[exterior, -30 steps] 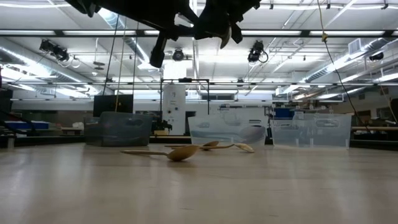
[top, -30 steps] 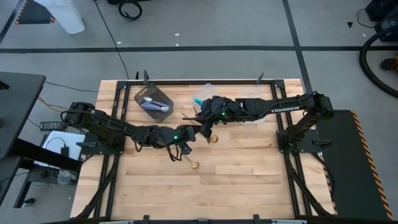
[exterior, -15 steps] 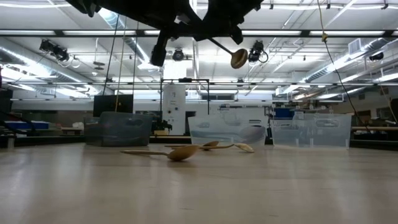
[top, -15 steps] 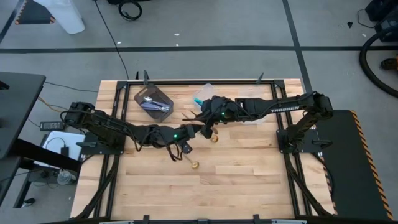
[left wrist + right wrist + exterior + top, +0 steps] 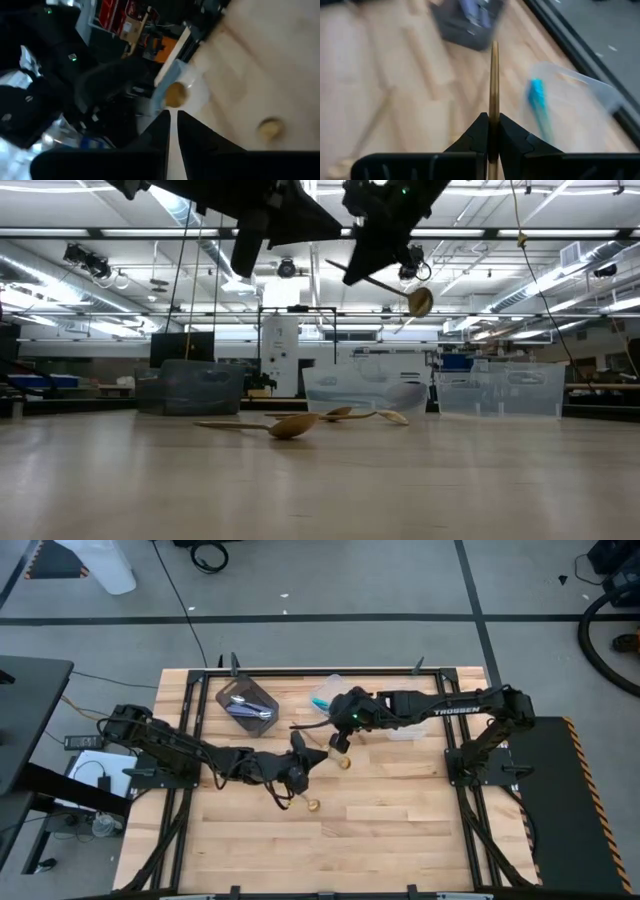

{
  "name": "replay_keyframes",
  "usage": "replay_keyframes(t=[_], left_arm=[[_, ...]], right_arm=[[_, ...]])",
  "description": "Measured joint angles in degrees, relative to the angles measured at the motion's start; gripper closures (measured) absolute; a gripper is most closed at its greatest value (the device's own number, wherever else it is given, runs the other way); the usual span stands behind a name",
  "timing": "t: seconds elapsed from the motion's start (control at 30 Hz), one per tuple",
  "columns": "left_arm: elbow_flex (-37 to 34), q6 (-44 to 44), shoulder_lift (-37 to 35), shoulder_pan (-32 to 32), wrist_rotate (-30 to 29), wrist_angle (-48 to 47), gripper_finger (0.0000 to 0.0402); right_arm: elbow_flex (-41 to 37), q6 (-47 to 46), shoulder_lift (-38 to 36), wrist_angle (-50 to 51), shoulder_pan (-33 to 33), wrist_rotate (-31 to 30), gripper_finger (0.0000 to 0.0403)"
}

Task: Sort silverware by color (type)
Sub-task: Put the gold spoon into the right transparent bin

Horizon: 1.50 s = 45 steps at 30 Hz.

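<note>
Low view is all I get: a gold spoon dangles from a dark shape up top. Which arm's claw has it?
Observer: The right claw. Its wrist view shows the gold spoon pinched by the handle. The left claw waits nearby.
Operator: Those tubs at the back, what's in them?
Observer: From above, the dark tub holds silver spoons.
Operator: And the clear ones?
Observer: One clear tub holds a teal-handled spoon.
</note>
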<state>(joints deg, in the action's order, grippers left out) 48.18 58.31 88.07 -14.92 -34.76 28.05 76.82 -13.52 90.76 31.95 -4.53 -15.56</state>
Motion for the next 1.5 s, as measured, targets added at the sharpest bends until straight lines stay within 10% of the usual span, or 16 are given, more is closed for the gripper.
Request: replay_keyframes(t=[0.37,1.5], left_arm=[[0.0,-19.9,0.0,-1.2,2.2,-9.8,0.0379],[-0.1,-30.9,-12.1,-2.6,2.6,-26.6,0.0379]], right_arm=[[0.0,2.1,0.0,11.0,-7.4,-6.9,0.0369],[-3.3,9.3,0.0,13.0,-27.0,-7.5,0.0368]])
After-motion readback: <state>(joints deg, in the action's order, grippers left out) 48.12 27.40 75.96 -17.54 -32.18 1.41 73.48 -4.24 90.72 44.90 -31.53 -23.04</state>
